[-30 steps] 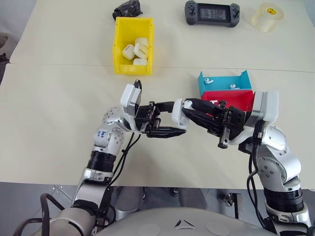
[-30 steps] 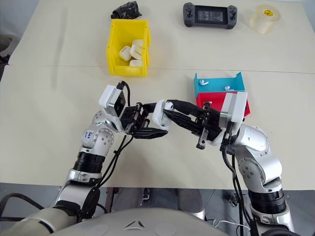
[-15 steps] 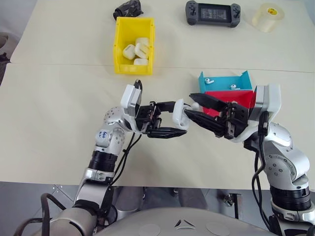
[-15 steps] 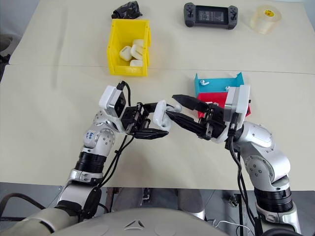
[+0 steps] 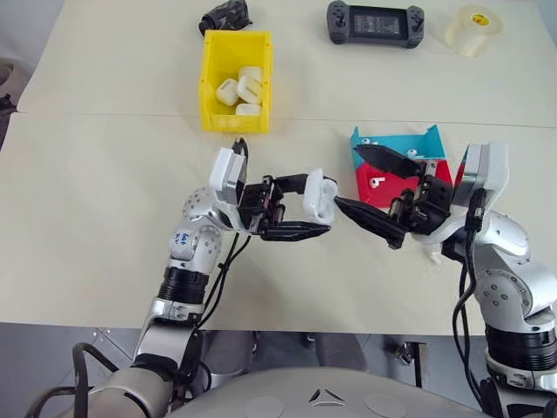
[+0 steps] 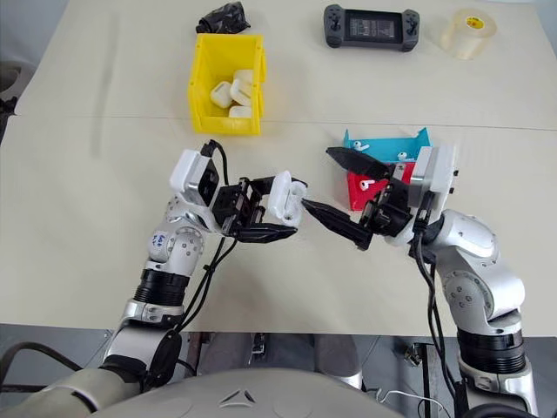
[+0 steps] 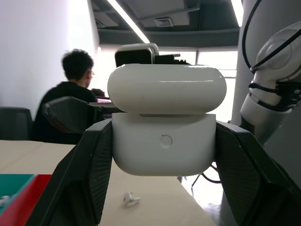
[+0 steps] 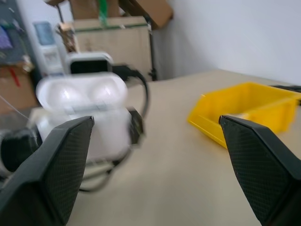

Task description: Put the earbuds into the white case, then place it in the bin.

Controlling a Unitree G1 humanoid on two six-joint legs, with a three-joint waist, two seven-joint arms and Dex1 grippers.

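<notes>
White case (image 5: 318, 197) clamped in left tool (image 5: 305, 206), right tool (image 5: 376, 193) apart, just beside.

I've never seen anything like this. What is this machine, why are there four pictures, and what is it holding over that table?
It is a humanoid robot with two arms, each ending in a gripper with two black fingers. Two pictures come from cameras in its head, looking down over the arms; the other two come from a camera on each wrist, looking along the fingers.

The left gripper is shut on a white case for earbuds, its lid open. The right gripper is wide open beside it, holding nothing.

On the table stand a yellow bin with several white cases inside, a teal tray holding loose earbuds, a red tray, a black game console and a roll of tape.
</notes>
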